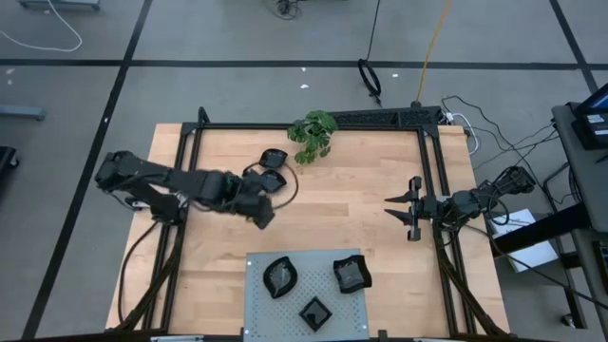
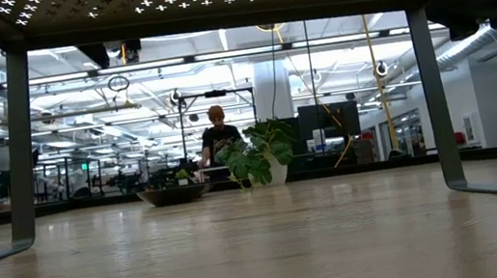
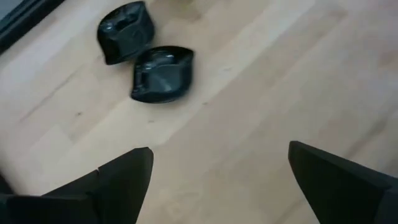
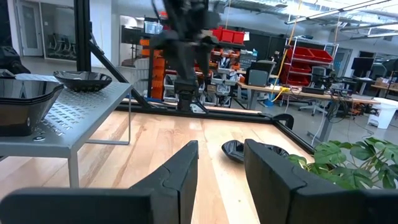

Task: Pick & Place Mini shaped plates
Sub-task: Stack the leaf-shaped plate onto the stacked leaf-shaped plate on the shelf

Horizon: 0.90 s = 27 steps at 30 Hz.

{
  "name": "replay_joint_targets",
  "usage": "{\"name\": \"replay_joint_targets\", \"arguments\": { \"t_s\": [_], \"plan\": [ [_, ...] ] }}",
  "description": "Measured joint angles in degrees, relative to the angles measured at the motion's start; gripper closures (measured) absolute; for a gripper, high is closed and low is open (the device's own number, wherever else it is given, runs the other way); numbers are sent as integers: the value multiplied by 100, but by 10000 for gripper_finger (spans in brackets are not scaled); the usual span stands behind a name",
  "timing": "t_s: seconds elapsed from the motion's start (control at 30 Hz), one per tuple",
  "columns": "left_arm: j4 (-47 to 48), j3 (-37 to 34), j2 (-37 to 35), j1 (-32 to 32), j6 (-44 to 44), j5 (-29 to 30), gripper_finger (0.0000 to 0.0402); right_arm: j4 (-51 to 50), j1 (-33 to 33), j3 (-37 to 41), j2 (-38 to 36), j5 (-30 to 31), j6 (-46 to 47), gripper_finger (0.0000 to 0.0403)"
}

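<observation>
So your left tool (image 1: 264, 211) is hanging over the middle-left of the worktop (image 1: 370, 209) with its fingers (image 3: 118, 180) spread wide and nothing between them. Just beyond it, towards the plant (image 1: 313, 135), two of the mini shaped plates sit on the bare wood: one rounded plate (image 1: 275, 157) nearer the back edge and a second plate (image 1: 272, 179) right next to it, touching or very nearly. The left wrist view shows that pair clearly, side by side, glossy black, both flat on the wood and clear of the fingers.

Three more plates are up on the grey perforated panel (image 1: 256, 313) at the front edge: a rounded one (image 1: 280, 276) on the left, a squarish one (image 1: 351, 274) on the right, and a small diamond-looking one (image 1: 314, 311) in front between them.

Your right tool (image 1: 410, 211) is parked over the right side of the worktop, well apart from all the plates, pointing towards the left arm. Its fingers (image 4: 180, 168) stand partly apart with a narrow gap and hold nothing.

In the low view there's a person in the room behind the plant, and a dark dish on the wood beside the plant.
</observation>
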<state>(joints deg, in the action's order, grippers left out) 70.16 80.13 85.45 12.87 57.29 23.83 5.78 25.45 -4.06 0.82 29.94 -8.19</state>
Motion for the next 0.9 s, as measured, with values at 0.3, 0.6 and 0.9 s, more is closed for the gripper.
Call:
{"name": "replay_joint_targets", "arguments": {
  "t_s": [0.3,0.6,0.9],
  "plan": [
    [-712,-887,2,-1718,-1597,-783,36,0,0,0,-1,0,1,284],
    [-2349,-1943,2,-3136,-3312,-1654,36,0,0,0,0,0,0,284],
    [-3231,-2690,2,-3837,-3848,-1685,37,0,-1,1,-1,0,1,284]
  ]
}}
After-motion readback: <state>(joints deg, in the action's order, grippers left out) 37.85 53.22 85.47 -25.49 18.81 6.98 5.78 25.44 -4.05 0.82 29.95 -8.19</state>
